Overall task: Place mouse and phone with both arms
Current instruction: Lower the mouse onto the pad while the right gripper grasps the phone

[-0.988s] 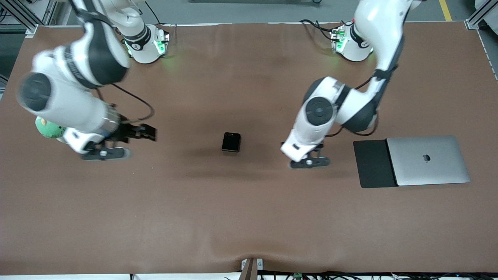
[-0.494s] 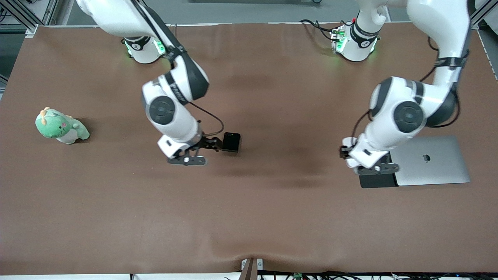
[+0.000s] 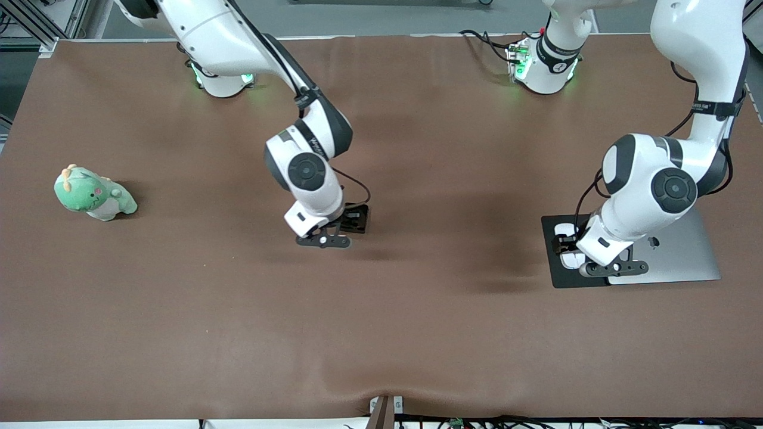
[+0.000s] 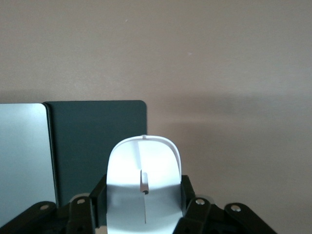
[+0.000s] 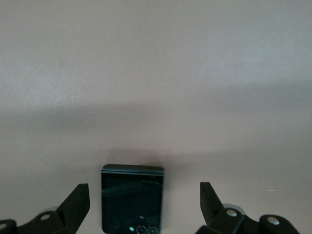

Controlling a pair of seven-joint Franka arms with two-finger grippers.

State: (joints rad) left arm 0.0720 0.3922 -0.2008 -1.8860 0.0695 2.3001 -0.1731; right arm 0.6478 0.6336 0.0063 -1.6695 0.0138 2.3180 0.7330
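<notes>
My left claw (image 4: 141,214) is pinched on the mouse (image 4: 144,187) and now hangs well above the mat (image 3: 566,253), just beside the laptop (image 3: 679,256) at the left arm's end of the counter (image 3: 417,333). A second ago this claw was over bare counter between the phone and the mat; it has since carried the mouse across to the mat. The mouse does not touch the mat yet.

My right claw (image 5: 145,204) is spread wide and has swung in from near the plush toy (image 3: 94,193) to the middle of the counter. It now straddles the phone (image 5: 132,197), one finger on each side, with clear gaps and no contact. The phone lies flat and has not moved.

Status, as I judge it: the mouse is at its placement site and needs lowering and release. The phone is bracketed, so descent and closure come next.
</notes>
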